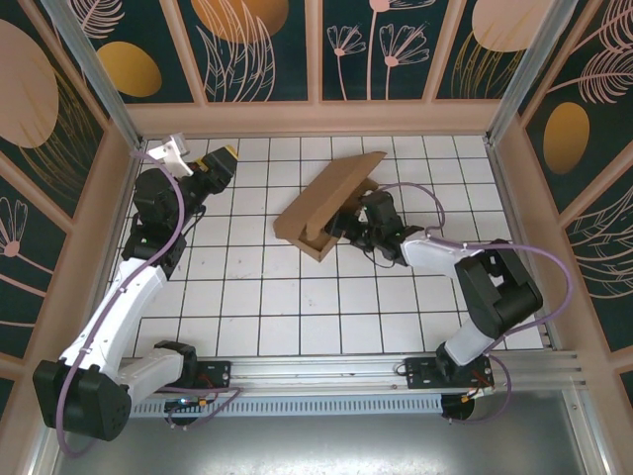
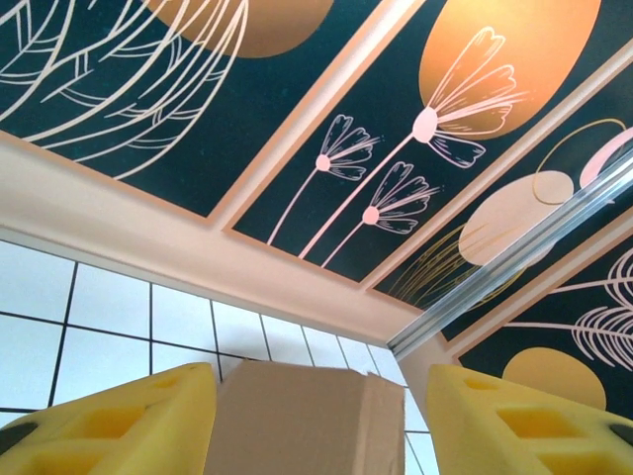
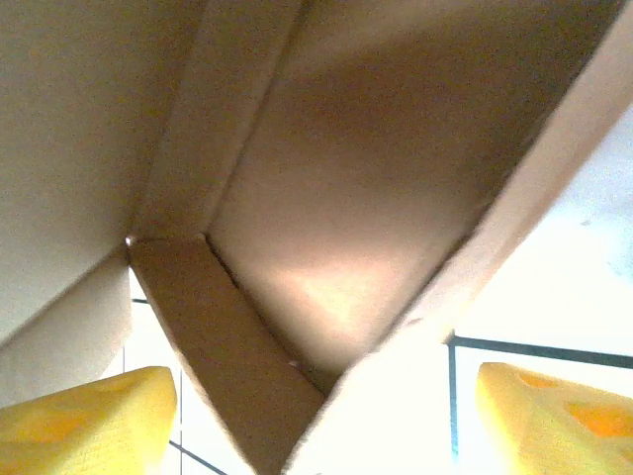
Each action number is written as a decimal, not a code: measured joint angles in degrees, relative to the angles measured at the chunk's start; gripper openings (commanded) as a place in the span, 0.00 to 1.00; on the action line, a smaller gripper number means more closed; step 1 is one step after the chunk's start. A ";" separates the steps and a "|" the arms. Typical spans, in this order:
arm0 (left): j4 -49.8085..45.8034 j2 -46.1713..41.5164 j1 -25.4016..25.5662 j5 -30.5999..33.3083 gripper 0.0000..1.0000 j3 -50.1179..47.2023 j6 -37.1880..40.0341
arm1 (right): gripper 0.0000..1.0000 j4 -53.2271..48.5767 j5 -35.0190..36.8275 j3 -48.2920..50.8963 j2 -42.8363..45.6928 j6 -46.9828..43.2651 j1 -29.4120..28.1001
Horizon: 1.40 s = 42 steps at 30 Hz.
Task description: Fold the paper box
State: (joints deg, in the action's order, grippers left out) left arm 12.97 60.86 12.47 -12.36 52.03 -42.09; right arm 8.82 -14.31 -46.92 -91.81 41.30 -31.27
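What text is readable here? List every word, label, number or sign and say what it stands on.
No text can be read in these pictures.
The paper box: plain brown, no print.
The wall panels: flower and leaf drawings, no words.
The white floor tiles: unmarked.

Paper box (image 3: 336,178): blurred at close range in the right wrist view, cut off on every side. Right gripper (image 1: 341,228): fingertips beside the box's right side, too dark to tell apart from above. Left gripper (image 2: 318,430): fingers (image 2: 119,421) flanking the box, cut off below.
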 measured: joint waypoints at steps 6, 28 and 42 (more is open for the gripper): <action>-1.27 -0.70 0.00 1.84 0.58 -1.44 0.11 | 0.67 -7.93 5.29 -7.10 -2.12 -11.72 0.81; -7.48 1.90 1.49 3.82 0.54 -5.84 -1.09 | 0.75 -28.37 8.48 -60.65 -33.38 -37.64 -1.66; -7.26 7.37 6.38 2.16 0.58 -8.57 0.70 | 0.78 -27.50 5.18 -58.18 -32.63 -39.95 7.37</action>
State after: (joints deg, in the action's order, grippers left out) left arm 5.72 68.23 18.85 -10.20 43.46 -41.39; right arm -18.68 -9.13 -105.10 -124.44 1.34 -23.90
